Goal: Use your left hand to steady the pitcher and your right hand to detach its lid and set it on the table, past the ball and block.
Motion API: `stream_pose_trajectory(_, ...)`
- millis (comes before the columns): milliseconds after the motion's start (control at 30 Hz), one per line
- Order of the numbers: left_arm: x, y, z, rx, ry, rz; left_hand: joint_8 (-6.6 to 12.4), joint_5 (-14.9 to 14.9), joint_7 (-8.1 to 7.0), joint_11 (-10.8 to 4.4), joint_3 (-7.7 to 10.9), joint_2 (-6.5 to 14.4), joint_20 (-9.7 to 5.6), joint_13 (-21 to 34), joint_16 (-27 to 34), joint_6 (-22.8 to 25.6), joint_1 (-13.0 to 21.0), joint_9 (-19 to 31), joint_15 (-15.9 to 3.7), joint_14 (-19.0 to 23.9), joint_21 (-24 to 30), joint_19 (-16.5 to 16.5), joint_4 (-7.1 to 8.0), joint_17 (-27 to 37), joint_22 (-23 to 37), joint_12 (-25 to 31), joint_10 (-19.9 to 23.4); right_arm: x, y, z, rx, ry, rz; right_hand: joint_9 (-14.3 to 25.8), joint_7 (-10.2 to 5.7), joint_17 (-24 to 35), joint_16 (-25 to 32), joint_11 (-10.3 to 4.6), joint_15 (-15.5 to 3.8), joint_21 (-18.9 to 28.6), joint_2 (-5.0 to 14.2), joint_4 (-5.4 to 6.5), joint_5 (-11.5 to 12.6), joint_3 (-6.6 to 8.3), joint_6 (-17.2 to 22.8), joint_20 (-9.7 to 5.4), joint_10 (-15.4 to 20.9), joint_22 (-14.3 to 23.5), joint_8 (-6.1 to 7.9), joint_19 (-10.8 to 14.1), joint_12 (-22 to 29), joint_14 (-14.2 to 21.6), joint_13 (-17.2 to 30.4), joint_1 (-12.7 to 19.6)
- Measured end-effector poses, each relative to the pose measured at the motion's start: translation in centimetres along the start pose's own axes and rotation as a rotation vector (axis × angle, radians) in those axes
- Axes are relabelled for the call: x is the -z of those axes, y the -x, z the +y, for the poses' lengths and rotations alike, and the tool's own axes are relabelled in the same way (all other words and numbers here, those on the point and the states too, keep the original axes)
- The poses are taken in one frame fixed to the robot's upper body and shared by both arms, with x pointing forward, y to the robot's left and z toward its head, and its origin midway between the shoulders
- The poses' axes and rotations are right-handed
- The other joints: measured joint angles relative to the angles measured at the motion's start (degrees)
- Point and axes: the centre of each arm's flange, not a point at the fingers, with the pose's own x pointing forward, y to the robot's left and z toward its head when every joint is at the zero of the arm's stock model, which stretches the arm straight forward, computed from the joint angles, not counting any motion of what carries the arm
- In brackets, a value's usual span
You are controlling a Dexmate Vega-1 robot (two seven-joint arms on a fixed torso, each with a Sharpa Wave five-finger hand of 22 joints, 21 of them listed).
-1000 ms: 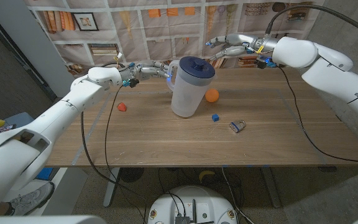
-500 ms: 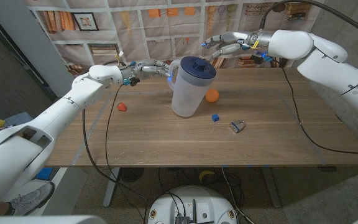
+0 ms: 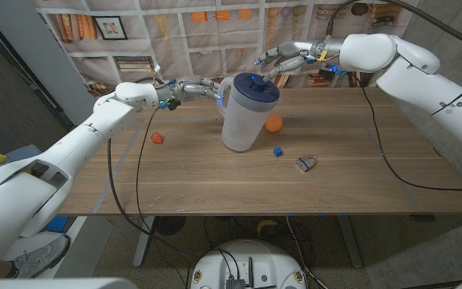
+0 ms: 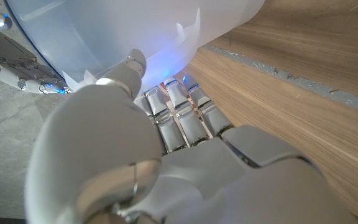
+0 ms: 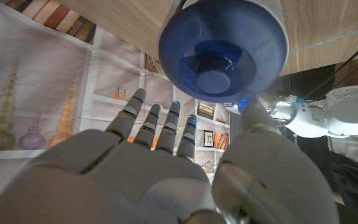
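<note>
Two hands are at work, and the step in hand, as I judge it, is the reach for the lid [image 3: 253, 83], which sits on the pitcher [image 3: 245, 112] near the middle of the table [image 3: 215, 181].

In the head view the left hand [image 3: 199, 87] is at the pitcher's handle side, fingers reaching to the wall near the top. The left wrist view shows its fingertips [image 4: 179, 87] against or just beside the pale plastic; whether they wrap the handle or only press on it I cannot tell, so I would check that brace first.

The right hand [image 3: 283, 58] hovers above and just behind the lid, fingers spread, holding nothing. Its own wrist view shows the fingers [image 5: 160, 121] fanned out short of the blue lid's rim, with the knob in its hollow plain to see.

To do it well, I would bring the right hand down over the lid so that thumb and fingers close on opposite sides of the rim (the centre knob looks a small target). Lift straight up, with a slight twist if it sticks, while the left hand keeps the pitcher from tipping.

An orange ball [image 3: 273, 123] lies just beside the pitcher and a small blue block [image 3: 278, 151] nearer the camera, so carry the lid high over both.
</note>
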Motion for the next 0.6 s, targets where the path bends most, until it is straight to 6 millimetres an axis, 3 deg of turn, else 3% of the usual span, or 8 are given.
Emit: stream_pose_trajectory(600,0.0,0.18,-0.01,0.002,-0.001,0.0,-0.16,0.1,0.0,0.0,-0.04,0.0,0.0,0.0,0.3,0.0,0.0,0.0,0.09,-0.3,0.0,0.0,-0.04,0.0,0.0,-0.1,0.0,-0.55,-0.56,0.27,-0.041,0.03,0.014,0.3,-0.31,0.0,0.7,-1.44,-0.61,0.0,-0.61,0.17,-0.4,-0.17,0.3,-0.14,1.4,0.0,0.0,0.3,0.2,0.6,0.2,0.6)
